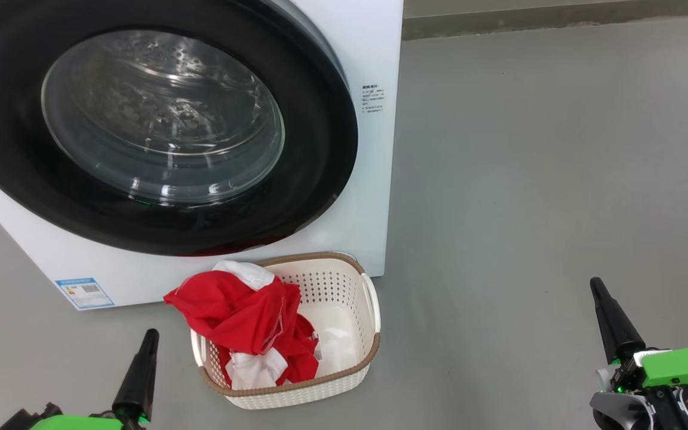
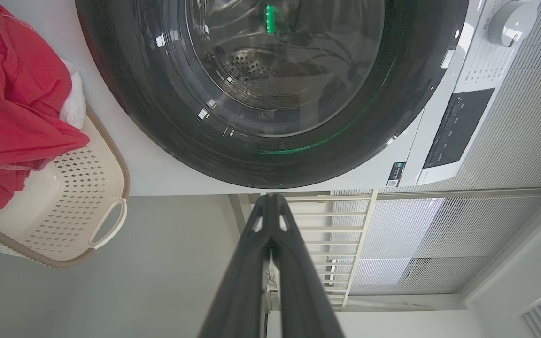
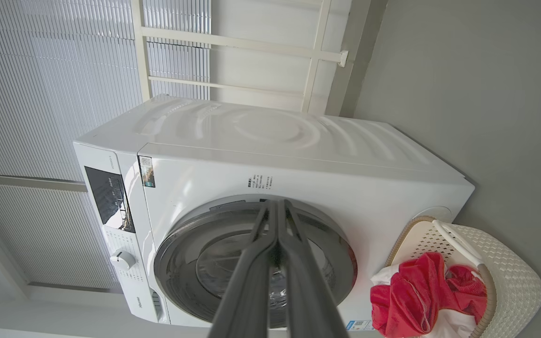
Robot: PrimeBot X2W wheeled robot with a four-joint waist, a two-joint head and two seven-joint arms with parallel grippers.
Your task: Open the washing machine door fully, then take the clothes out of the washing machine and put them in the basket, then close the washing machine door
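Facing outward, shut washing machine door [image 1: 162,119]; basket [image 1: 333,282], handles left and right

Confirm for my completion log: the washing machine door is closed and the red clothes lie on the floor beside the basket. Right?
Not quite: the clothes lie in the basket, as the head view shows. The washing machine door is closed.

The basket [image 1: 368,352] sits on the grey floor [image 1: 529,179]. Red and white clothes [image 1: 242,316] fill its left side and hang over the rim. Just behind the basket stands the white washer [image 1: 374,179], its round black door [image 1: 320,137] closed. The left tool [image 1: 150,335] is just left of the basket, and the right tool [image 1: 596,284] is far to its right. Both are pinched together and hold nothing.
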